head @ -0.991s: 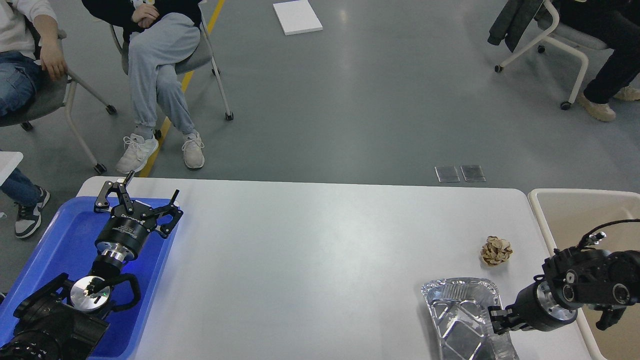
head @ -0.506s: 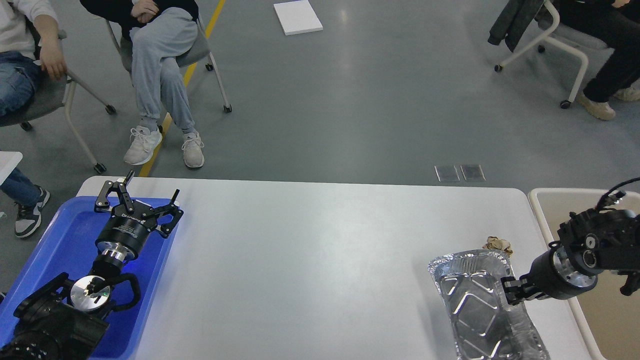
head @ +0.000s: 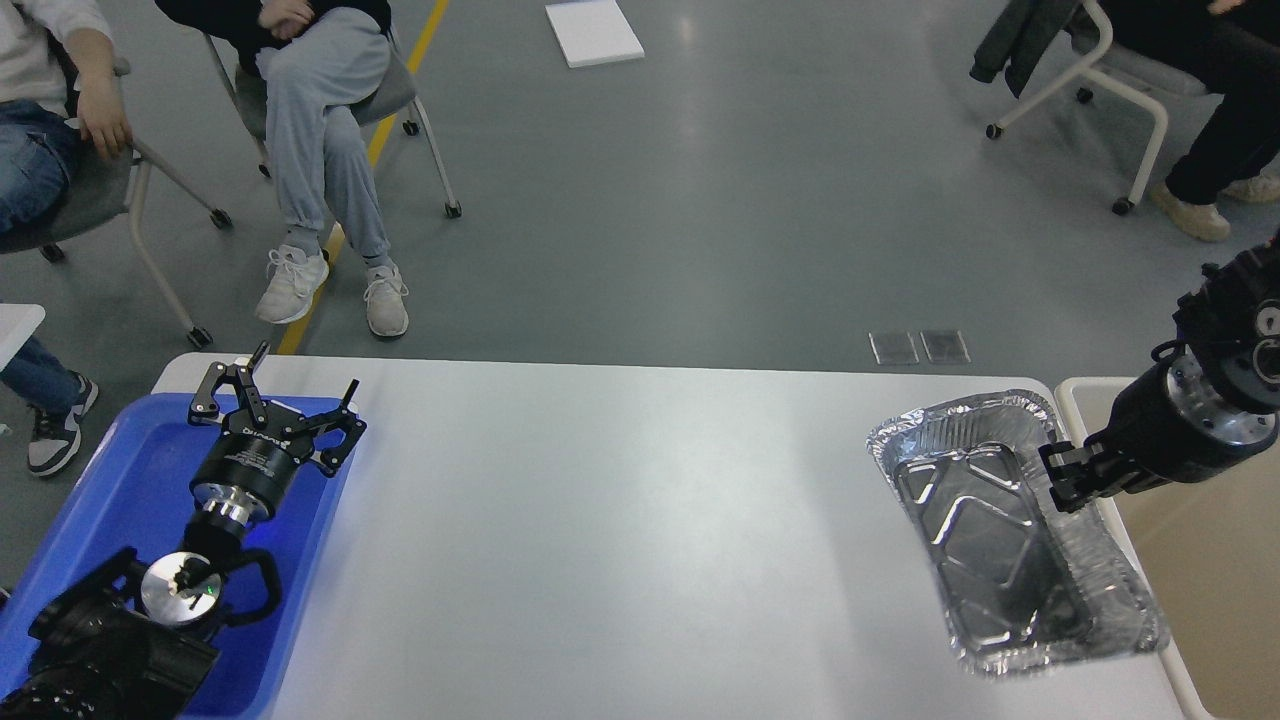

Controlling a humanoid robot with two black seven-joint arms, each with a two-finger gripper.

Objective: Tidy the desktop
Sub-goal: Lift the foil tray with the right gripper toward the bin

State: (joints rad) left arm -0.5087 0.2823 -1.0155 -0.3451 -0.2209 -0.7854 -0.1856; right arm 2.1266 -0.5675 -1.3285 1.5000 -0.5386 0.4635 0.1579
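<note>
Silver crinkled aluminium foil tray: raised off the white-grey rectangular counter at its right end, tilted, open side facing the camera. A second ago it lay low at the near right corner; it has since been carried up and away from the viewer, toward the far right edge.

Right gripper: black, jaws closed on the tray's right rim, arm entering from the right and now higher than before.

Crumpled brown paper ball: seen on the counter a second ago, now not visible, most likely hidden behind the lifted tray.

Beige rectangular bin: just beside the counter's right edge, beneath the right arm. Judgement: the tray is in transit to this bin, so this item is near disposal; the paper ball would remain to collect.

Blue plastic tray: at the counter's left end, unchanged.

Left gripper: black, over the blue tray's far end, jaws spread wide and empty, position unchanged.

Counter surface between the two ends: bare, glossy.

Far ground: grey floor, seated people on wheeled chairs, white flat board.
</note>
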